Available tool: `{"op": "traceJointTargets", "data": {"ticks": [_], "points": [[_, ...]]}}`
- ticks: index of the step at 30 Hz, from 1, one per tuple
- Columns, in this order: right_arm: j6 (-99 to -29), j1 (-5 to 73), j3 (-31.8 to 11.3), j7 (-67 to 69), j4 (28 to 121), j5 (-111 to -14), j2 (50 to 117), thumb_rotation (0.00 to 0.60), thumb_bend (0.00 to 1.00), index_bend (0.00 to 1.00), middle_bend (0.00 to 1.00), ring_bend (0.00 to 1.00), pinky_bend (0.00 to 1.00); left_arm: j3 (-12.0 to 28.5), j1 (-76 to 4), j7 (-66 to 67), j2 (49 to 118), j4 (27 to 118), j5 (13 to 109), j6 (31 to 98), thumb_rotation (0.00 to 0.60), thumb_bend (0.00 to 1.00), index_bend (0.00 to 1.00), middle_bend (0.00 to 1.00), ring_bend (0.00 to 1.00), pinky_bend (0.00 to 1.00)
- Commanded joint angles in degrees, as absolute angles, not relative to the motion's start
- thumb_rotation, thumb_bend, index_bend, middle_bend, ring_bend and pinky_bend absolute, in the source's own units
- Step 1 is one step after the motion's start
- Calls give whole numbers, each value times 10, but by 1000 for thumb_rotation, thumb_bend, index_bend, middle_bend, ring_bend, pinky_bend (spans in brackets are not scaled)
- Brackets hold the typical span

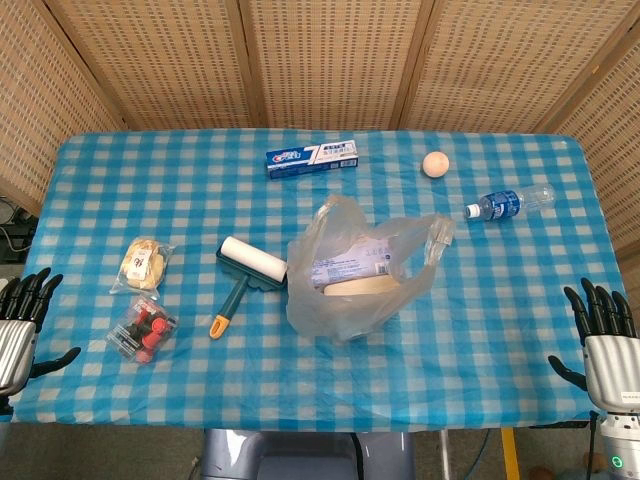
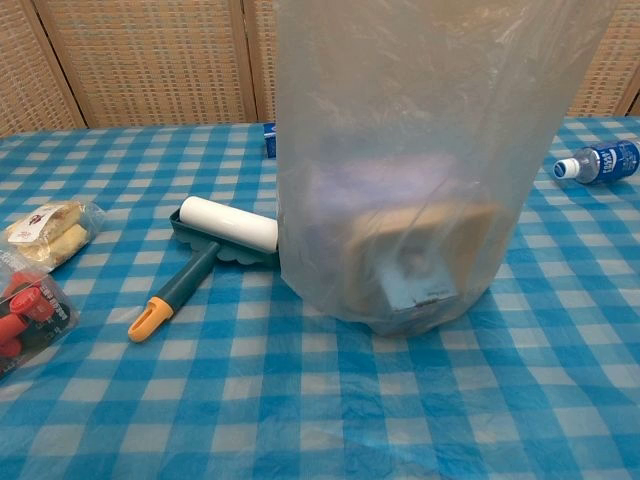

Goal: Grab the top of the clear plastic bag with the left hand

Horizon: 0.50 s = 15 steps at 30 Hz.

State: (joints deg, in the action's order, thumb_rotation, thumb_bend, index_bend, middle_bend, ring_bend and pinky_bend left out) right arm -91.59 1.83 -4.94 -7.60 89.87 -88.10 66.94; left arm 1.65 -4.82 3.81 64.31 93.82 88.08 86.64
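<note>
Only head view shows hands | left hand [image 1: 20,325], right hand [image 1: 605,345]: fingers spread, empty | clear plastic bag [image 1: 355,270] contents blurred

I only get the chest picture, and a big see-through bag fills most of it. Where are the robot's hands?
Observer: Both sit at the near table edge, off to the sides. The left hand is by the left corner, holding nothing, fingers apart.
Operator: And the other one?
Observer: The right hand is by the right corner, also holding nothing.
Operator: Is the bag's top open?
Observer: From above, the clear plastic bag gapes open, with a loose handle sticking out on its right.
Operator: Anything behind the bag that I can't see?
Observer: Yes, a small peach-coloured ball lies near the far edge, right of a toothpaste box.
</note>
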Motion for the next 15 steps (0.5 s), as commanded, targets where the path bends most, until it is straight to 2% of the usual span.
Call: {"op": "traceJointTargets", "data": {"ticks": [1,11,15], "points": [[-914,19,-49,-77,898,-881,670,600,0,83,0,0,0,16,-49,34,641,938,883,866,600,0,0,0,0,0],[-903,25,-55,-91,897,-868,676,600,0,84,0,0,0,28,-89,-43,633,944,904,826,600,3,0,0,0,0],[-894,29,-59,-93,894,-859,680,600,0,85,0,0,0,39,-149,-142,613,958,935,768,600,132,0,0,0,0]]}}
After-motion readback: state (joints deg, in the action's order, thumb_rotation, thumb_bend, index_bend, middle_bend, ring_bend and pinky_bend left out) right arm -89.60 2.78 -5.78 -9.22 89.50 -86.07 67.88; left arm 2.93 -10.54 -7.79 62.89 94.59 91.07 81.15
